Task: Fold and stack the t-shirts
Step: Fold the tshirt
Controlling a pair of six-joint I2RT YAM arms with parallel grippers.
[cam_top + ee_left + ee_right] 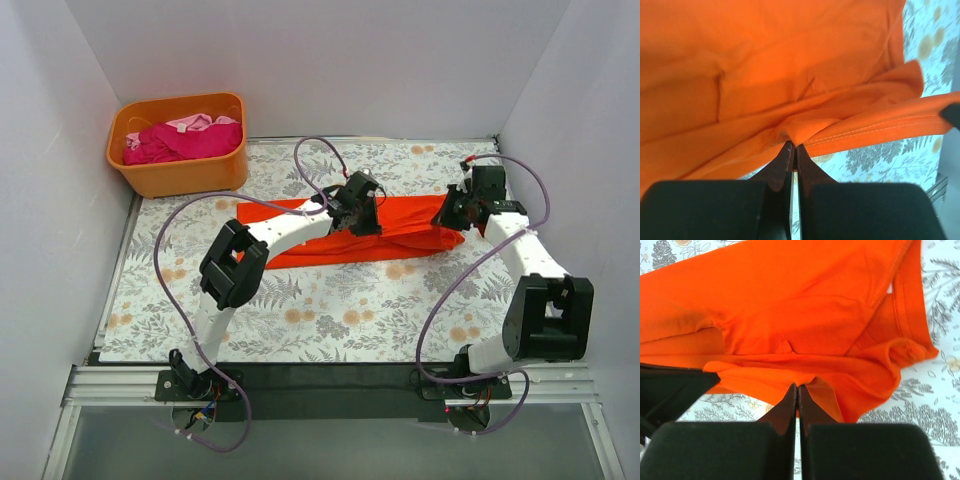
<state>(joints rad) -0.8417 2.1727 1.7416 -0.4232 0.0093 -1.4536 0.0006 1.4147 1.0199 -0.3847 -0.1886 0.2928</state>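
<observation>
**A:** Toward the far side of the floral table cover [330,310], the orange-red t-shirt [405,228] is seen drawn into a long, bunched band running left to right. Where is it held?

**B:** Two holds are made out. The left gripper [792,146] is closed tight on a small fold of cloth near the band's middle, just above a stitched hem. The right gripper [798,388] is closed on the lower edge of the fabric at the band's right end. A ribbed opening lies close by, though collar or sleeve cannot be told.

**A:** How may the cloth be expected to handle?

**B:** It is judged light, soft and limp. Sagging is to be expected between the two holds, and no shape will be kept once it is let go. A thin pinch may slip, so the thicker hem or a seam is the safer place to be gripped. For spreading flat, corners would be preferred to the middle.

**A:** And the other garments?

**B:** The magenta and pale pink t-shirts [185,140] are heaped in the orange tub [185,178] at the far left corner, well apart from both grippers.
</observation>
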